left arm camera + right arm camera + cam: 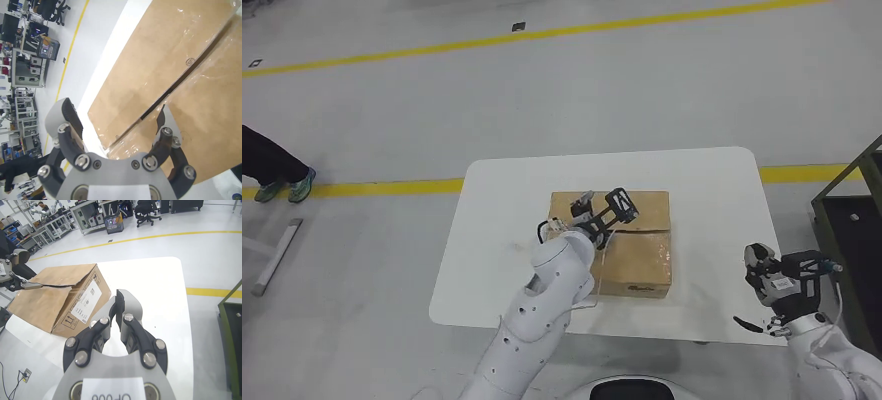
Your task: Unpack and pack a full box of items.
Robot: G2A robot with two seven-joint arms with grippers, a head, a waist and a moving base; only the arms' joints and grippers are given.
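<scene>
A brown cardboard box (637, 250) sits mid-table, its top flaps down with a dark seam (181, 77) between them under clear tape. My left gripper (604, 205) hovers open over the box's left end (151, 56). One of its fingers (164, 117) rests at the seam, the other (64, 113) hangs beyond the box edge. In the right wrist view the box (47, 302) shows a creased flap and a white label (85, 302). The left gripper (22, 275) stands at the seam's end there. My right gripper (116, 303) is shut on nothing above the table's front right (762, 262).
The white table (712, 190) has bare surface to the right of the box and behind it. A dark green cart (852, 230) stands just off the table's right edge (230, 321). Yellow floor lines run behind the table.
</scene>
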